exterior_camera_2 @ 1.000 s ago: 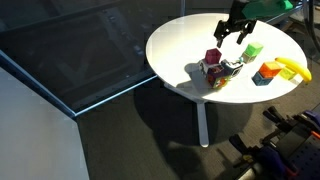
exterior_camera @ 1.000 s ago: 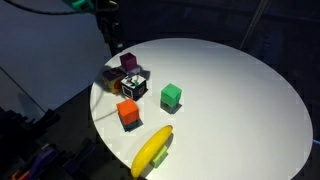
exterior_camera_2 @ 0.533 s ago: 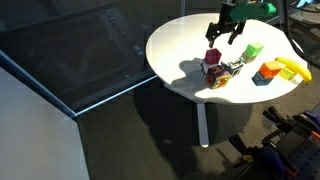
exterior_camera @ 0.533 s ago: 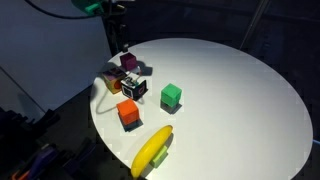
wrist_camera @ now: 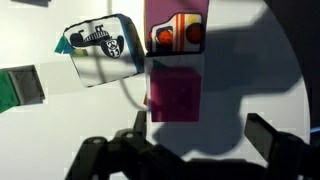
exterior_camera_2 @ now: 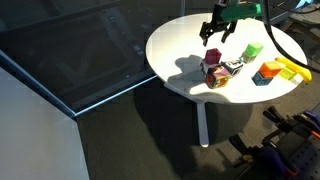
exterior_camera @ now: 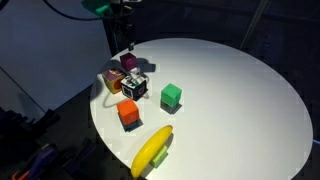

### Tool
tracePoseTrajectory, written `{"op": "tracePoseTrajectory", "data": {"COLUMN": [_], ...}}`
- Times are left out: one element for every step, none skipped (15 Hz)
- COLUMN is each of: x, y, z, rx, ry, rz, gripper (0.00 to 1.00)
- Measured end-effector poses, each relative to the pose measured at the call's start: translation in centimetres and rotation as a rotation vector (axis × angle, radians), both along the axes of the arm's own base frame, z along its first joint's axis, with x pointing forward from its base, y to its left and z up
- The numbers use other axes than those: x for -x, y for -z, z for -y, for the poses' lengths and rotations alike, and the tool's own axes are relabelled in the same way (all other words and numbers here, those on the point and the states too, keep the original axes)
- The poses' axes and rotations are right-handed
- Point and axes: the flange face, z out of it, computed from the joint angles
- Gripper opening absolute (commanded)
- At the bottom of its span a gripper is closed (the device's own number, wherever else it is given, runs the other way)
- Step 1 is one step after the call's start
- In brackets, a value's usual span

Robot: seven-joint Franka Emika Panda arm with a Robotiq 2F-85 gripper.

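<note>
I am hovering the pincer (exterior_camera_2: 213, 33), jaws standing wide apart and gripping nothing, right above the magenta cube (wrist_camera: 177, 95), which is sitting on another block just beside the black-and-white printed cube (wrist_camera: 100, 50), no grasp being made yet

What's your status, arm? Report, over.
Gripper open, empty, over purple block. Printed cube crowds close beside it. Green cube, orange cube, banana stand apart.
</note>
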Motion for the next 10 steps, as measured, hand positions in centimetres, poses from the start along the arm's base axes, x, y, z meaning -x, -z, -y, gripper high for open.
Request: {"op": "tracePoseTrajectory", "data": {"x": [-0.2, -0.3, -0.5, -0.6, -0.6, -0.6, -0.7, -0.6, -0.6, -0.6], "y": [0.2, 0.5, 0.8, 1.1, 1.5, 1.8, 2.2, 2.5, 2.9, 3.2], "z": [0.1, 0.2, 0.3, 0.4, 0.4, 0.4, 0.4, 0.4, 0.4, 0.4], "rx": [0.001, 0.002, 0.003, 0.003, 0.004, 0.004, 0.004, 0.004, 0.004, 0.004], "ry": [0.002, 0.004, 0.005, 0.006, 0.006, 0.006, 0.006, 0.006, 0.006, 0.006], "rz": [-0.001, -0.003, -0.006, -0.010, -0.014, -0.019, -0.024, -0.029, -0.035, -0.040], "gripper": [1.00, 1.00, 1.00, 1.00, 1.00, 1.00, 1.00, 1.00, 1.00, 1.00]}}
